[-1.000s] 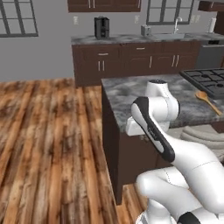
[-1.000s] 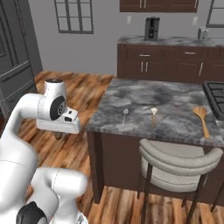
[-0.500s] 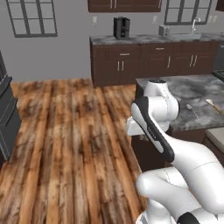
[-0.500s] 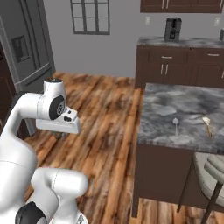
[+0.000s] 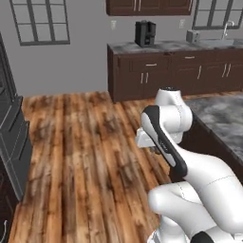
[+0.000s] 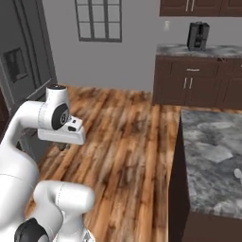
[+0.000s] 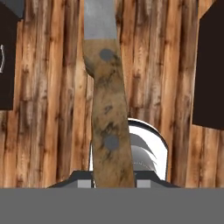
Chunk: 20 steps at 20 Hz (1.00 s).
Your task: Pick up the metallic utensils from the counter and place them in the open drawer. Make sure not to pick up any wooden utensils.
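Observation:
My gripper (image 7: 113, 175) points down over the wooden floor, shut on a knife-like utensil (image 7: 105, 96) with a brown riveted handle and a grey metal blade at the far end. The hand hangs beside the arm's elbow, with the gripper (image 5: 153, 150) (image 6: 62, 145) under it. The marbled counter (image 5: 223, 118) (image 6: 212, 156) lies off to the right of the arm. A small pale utensil head (image 6: 237, 173) lies on it at the frame's edge. The open drawer is out of view.
A back counter carries a black coffee machine (image 5: 144, 33) (image 6: 197, 35) over dark brown cabinets (image 5: 142, 76). A dark fridge (image 6: 19, 71) stands at the left. Dark cabinet blocks (image 7: 210, 65) flank the floor under the hand. Wooden floor (image 5: 85, 142) spreads wide.
The base has swung to the left, so the whole scene has slid right and the counter now sits at the views' right edge. The arm holds the same pose and grip.

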Tool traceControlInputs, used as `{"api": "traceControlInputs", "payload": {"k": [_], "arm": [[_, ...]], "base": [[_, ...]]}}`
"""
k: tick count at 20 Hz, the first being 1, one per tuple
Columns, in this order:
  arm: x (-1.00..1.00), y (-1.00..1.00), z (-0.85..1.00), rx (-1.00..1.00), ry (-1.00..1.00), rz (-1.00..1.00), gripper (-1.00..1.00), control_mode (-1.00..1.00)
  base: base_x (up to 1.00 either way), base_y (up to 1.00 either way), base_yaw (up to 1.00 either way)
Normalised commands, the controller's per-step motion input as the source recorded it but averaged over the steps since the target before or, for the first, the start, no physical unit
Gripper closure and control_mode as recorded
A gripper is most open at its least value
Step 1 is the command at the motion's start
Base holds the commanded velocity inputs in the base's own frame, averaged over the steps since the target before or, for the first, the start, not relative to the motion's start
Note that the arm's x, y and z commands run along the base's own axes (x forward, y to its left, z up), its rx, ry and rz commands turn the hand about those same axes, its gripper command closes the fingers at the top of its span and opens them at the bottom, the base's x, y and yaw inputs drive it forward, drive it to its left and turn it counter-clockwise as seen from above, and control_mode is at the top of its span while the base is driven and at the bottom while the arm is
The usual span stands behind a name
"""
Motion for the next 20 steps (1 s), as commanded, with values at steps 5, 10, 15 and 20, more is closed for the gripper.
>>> {"api": "traceControlInputs", "payload": {"k": [5,10,15,20], "arm": [[0.0,0.0,0.0,0.0,0.0,0.0,1.0,1.0],[0.0,0.0,0.0,0.0,0.0,0.0,1.0,1.0],[0.0,0.0,0.0,0.0,0.0,0.0,1.0,1.0],[0.0,0.0,0.0,0.0,0.0,0.0,1.0,1.0]], "base": [[1.0,0.19,-0.2],[1.0,0.08,-0.27],[1.0,0.44,-0.32],[1.0,0.62,-0.35]]}}
